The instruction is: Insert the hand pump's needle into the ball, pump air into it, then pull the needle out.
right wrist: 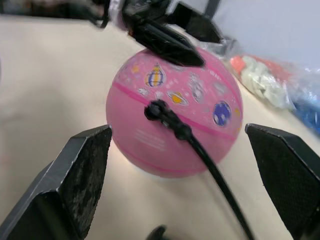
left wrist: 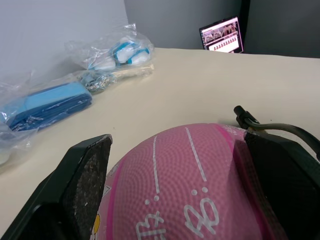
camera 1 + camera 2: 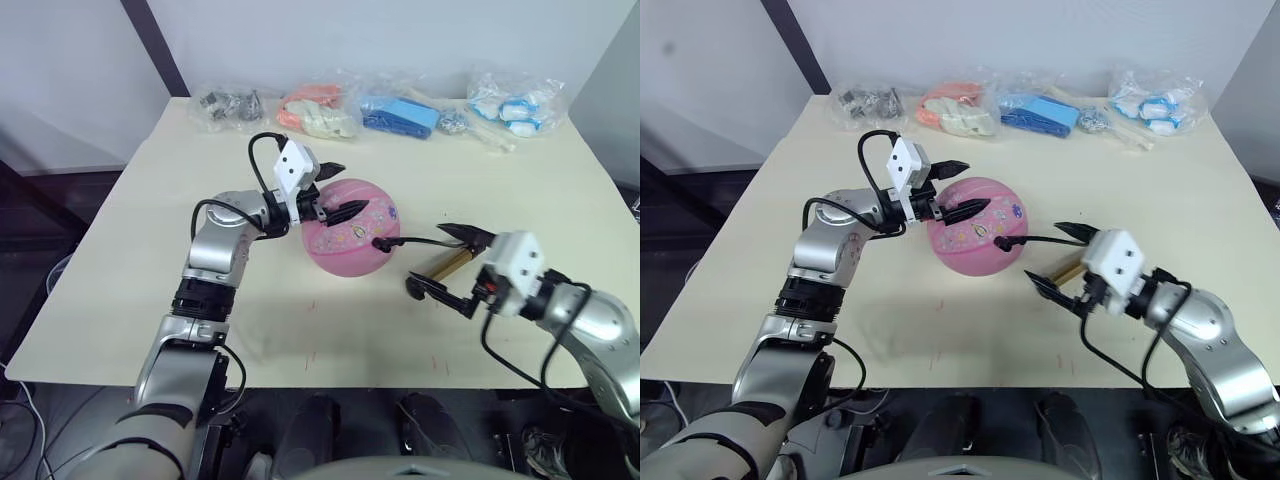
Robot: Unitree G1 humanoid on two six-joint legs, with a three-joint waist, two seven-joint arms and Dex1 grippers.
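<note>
Roughly at the middle of the pale table (image 3: 150,300) sits the ball (image 3: 345,245), pink, round and printed with small planets and rockets. Over its top hangs the left gripper (image 3: 335,190), fingers spread wide with one on each side of the crown; the left wrist view shows both black pads flanking the ball, though whether they press on the rubber cannot be told. At about 3 o'clock on the ball a small black fitting (image 1: 162,114) is seated against the surface, so the needle itself (buried or too fine to see) cannot be made out. From that fitting a thin black hose (image 3: 420,241) runs off toward 3 o'clock and meets the hand pump (image 3: 445,265), a short gold cylinder lying on the table at about 4 o'clock from the ball, near it but not touching. The right gripper (image 3: 438,260) is there as well, its fingers wide apart with the far one above the hose and the near one low by the pump's near end; the pump's gold barrel lies between them and no firm hold on it is visible. Along the far edge, at 12 o'clock, lies a row of clear bags: one of dark metal parts (image 3: 228,105), one orange and cream (image 3: 318,112), one blue (image 3: 400,115), and one blue and white (image 3: 515,105).
</note>
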